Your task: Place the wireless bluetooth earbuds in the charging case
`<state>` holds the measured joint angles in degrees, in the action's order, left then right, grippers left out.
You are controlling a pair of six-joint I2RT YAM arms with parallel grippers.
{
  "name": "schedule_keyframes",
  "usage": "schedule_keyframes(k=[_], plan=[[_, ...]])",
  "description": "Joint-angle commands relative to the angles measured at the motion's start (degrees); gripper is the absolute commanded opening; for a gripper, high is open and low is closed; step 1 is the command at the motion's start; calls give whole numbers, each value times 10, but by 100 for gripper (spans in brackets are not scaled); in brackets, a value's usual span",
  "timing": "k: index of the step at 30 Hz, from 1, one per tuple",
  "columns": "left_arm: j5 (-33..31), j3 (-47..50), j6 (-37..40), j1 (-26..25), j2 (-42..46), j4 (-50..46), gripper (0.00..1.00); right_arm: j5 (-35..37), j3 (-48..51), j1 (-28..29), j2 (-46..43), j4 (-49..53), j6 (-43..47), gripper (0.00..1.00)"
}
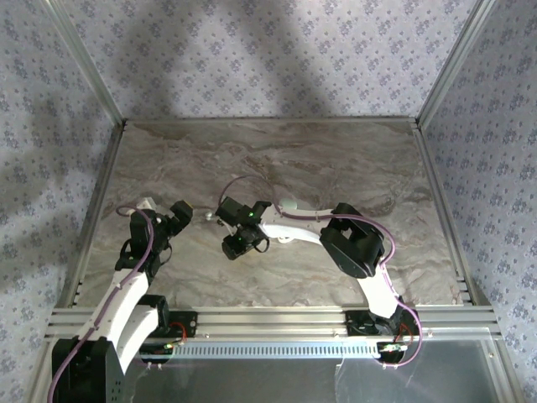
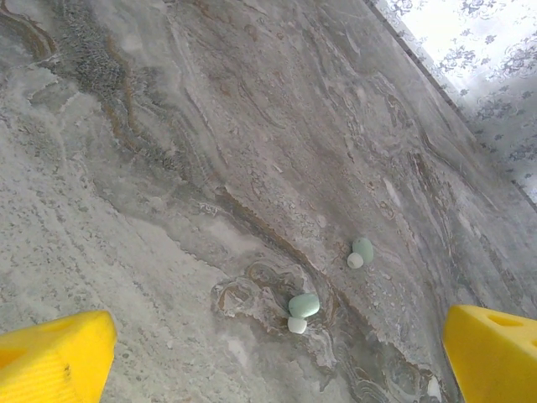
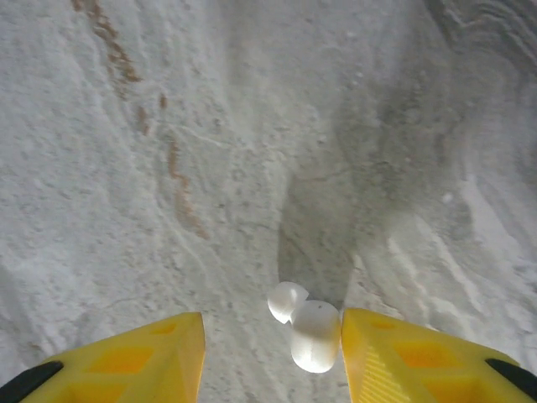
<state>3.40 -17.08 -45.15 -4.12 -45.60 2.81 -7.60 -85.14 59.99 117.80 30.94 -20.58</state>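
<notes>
Earbud [image 3: 315, 336] sits inside my half-open right gripper [image 3: 273, 336], not pinched yet, so I think I squeeze gently next; my left gripper [image 2: 277, 332] hangs wide open, empty.

Left pincer [image 2: 277, 361] agape — right pincer [image 3: 273, 336] half-spread

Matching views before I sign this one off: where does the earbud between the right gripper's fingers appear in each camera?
Top external: hidden under the right gripper, left of centre.
Left wrist: two small pieces lie low centre; cannot tell if either is it.
Right wrist: earbud at bottom centre, touching one yellow finger.
Shared landmark: the veined marble table.
</notes>
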Motion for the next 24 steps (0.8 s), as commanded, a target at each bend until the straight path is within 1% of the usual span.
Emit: schedule_keyframes(k=[1,3,5,7,8,9,12,15,17,20,24], plan=[[8,0,-2,4,-1,11,100,-42,3,5,-12,-19,-25,47],[8,0,-2,4,-1,12,100,-59,3,7,-12,-27,-33,46],[8,0,-3,3,-2,12,100,-60,0,8,-13,-26,-37,43],[8,0,-2,4,-2,12,100,-31,-4,10,-15,-14,-35,43],[8,0,-3,4,-2,12,100,-8,-11,10,-13,2,-29,45],[9,1,-3,4,-2,13,100,19,-22,13,-7,18,-21,50],[10,0,-3,3,-3,13,100,74,-57,22,15,62,-6,55],[9,0,-3,3,-3,13,100,103,-88,30,38,93,7,56],[9,0,-3,4,-3,13,100,108,-101,34,48,103,12,56],[9,0,-2,4,-3,13,100,98,-107,38,55,104,17,56],[10,1,-2,3,-3,14,100,101,-100,49,48,98,25,54]])
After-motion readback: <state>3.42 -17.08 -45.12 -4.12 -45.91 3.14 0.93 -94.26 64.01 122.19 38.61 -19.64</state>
